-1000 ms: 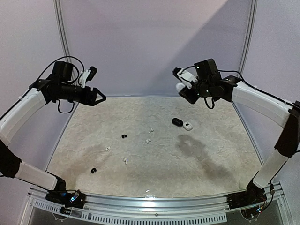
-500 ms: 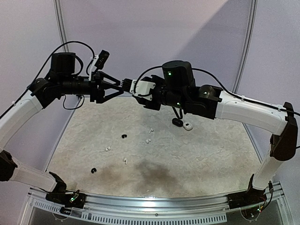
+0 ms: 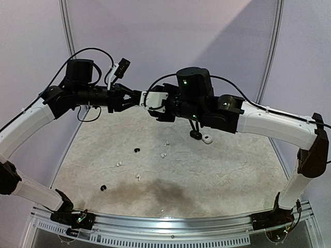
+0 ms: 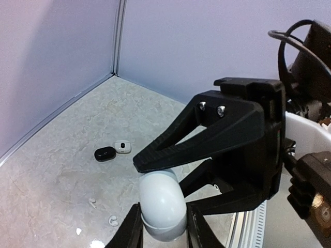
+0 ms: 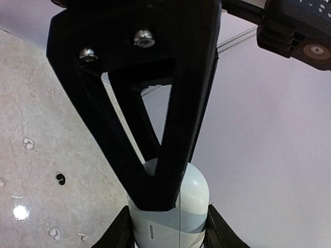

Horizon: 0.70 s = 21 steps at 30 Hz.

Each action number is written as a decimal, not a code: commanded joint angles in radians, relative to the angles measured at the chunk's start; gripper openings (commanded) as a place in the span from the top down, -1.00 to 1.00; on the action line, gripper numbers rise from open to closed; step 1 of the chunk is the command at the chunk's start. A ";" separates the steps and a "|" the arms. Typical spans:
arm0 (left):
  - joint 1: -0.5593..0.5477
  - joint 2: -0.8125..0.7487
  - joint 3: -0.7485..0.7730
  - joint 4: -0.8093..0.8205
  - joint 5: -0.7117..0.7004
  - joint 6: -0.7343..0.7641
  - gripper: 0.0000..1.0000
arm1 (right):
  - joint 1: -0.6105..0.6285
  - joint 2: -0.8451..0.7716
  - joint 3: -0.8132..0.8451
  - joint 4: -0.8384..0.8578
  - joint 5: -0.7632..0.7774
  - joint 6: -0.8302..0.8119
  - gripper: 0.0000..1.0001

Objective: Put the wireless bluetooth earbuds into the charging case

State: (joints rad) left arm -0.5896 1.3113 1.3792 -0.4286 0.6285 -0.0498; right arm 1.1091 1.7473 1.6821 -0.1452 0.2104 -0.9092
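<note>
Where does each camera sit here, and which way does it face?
Top external: above and behind the arm bases, facing down over the table; both arms show, left gripper and right gripper meeting mid-air.
Left wrist: on the left arm, facing along its own fingers to the white case; right gripper's fingers beyond.
Right wrist: on the right arm, facing along its own fingers to that case; a left finger crosses the view.
Shared: both wrist views show the case in both grippers, earbuds on the table behind.
</note>
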 commanded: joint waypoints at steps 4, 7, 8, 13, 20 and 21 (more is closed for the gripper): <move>-0.034 0.009 0.016 0.018 0.061 0.024 1.00 | 0.011 0.016 0.028 0.042 -0.005 -0.012 0.61; -0.033 -0.002 0.007 0.027 0.083 0.068 1.00 | 0.011 0.018 0.030 0.027 0.016 0.001 -0.15; -0.033 -0.007 0.005 0.027 0.081 0.097 1.00 | 0.011 0.018 0.034 0.018 0.032 0.013 -0.43; -0.011 -0.045 -0.015 0.004 0.073 0.247 1.00 | -0.031 -0.030 0.078 -0.164 -0.087 0.180 -0.98; 0.003 -0.098 -0.079 -0.068 0.121 0.509 1.00 | -0.142 -0.086 0.086 -0.369 -0.610 0.519 -0.97; 0.003 -0.097 -0.077 -0.079 0.122 0.531 1.00 | -0.145 -0.083 0.085 -0.372 -0.623 0.538 -0.95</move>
State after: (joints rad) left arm -0.5930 1.2312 1.3193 -0.4522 0.7147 0.3008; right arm 1.0027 1.6978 1.7470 -0.3969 -0.1604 -0.5770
